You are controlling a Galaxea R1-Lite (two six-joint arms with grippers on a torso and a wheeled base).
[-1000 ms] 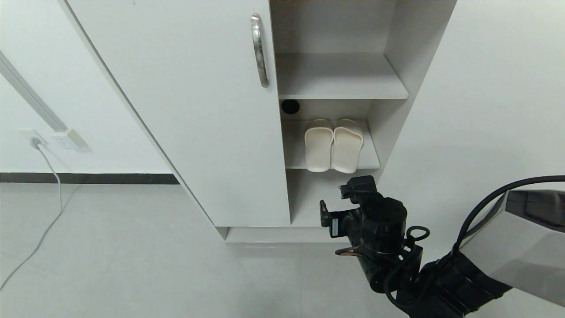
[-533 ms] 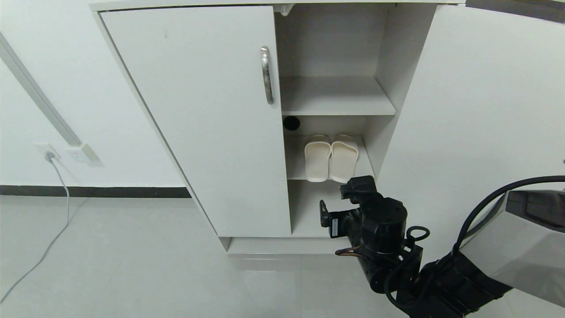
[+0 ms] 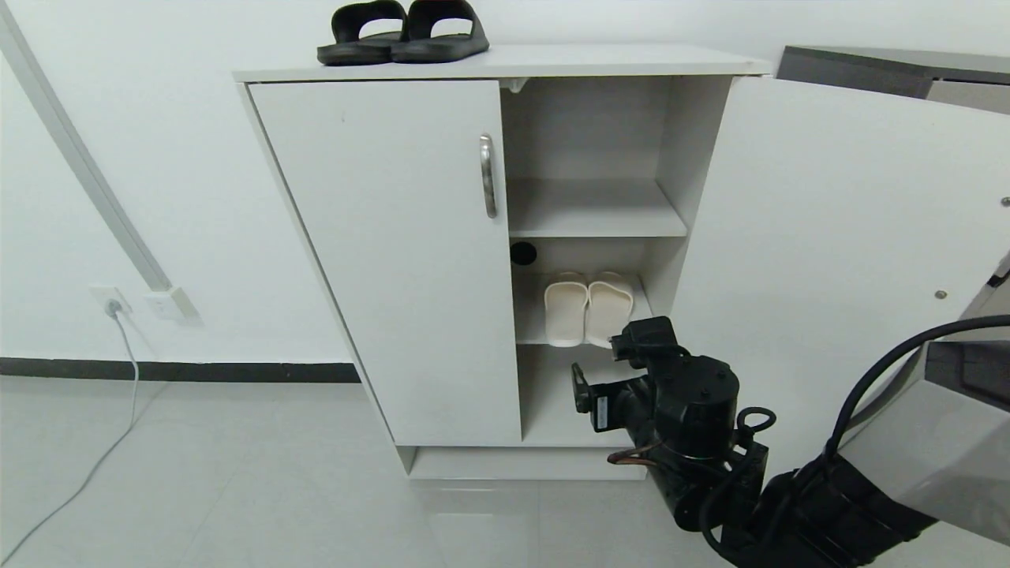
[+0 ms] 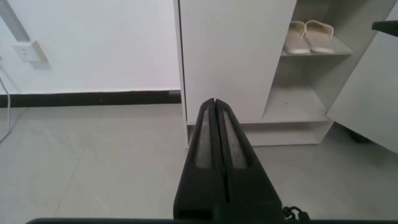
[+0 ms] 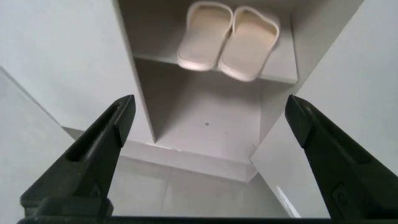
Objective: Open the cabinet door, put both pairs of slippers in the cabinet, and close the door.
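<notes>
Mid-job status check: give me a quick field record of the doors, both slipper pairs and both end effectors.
right door: swung open
left door: closed
white slippers: side by side on the middle shelf inside the cabinet
black slippers: on top of the cabinet, not yet stowed
left end effector: shut, empty, over the floor in front of the cabinet
right end effector: open, empty, facing the lower compartment under the white slippers
remaining: stow the black slippers, close the right door

A plain, home-like room: a white shoe cabinet (image 3: 379, 260) against a white wall (image 3: 158, 158), grey floor tiles (image 3: 237, 505) before it, 2 wall sockets (image 3: 110, 302) to its left.
</notes>
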